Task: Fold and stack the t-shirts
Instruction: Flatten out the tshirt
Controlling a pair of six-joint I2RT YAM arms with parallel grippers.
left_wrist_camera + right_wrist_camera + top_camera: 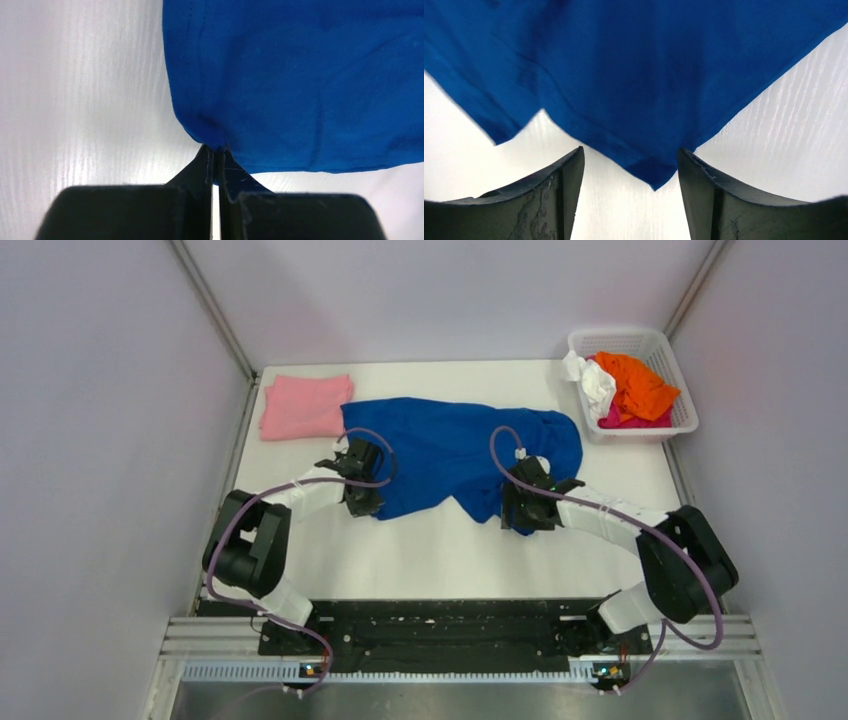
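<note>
- Nearest the camera, a black mounting plate (450, 635) on a ribbed metal rail (450, 672) carries both arm bases at the table's near edge.
- White table (440, 555): matt surface, faintly grained in the wrist views.
- Left gripper (216, 150): jaws clamped together on the near-left hemmed corner of the blue t-shirt (450, 445).
- Right gripper (630, 155): jaws spread wide. A pointed corner of the blue cloth hangs between them, apparently touching neither finger, though motion blur leaves this uncertain.
- Blue t-shirt: lies spread and rumpled across mid-table, reaching from one gripper to the other, with an uneven near edge.
- Pink t-shirt (305, 405): folded flat at the far-left corner, its right edge meeting the blue one.
- White mesh basket (640, 430): stands at the far-right corner, holding a crumpled orange t-shirt (635, 385), a white t-shirt (595, 380) draped over its left rim, and a magenta t-shirt (630, 420) underneath.
- Pale grey walls (100, 440) enclose the table at left, far and right.
</note>
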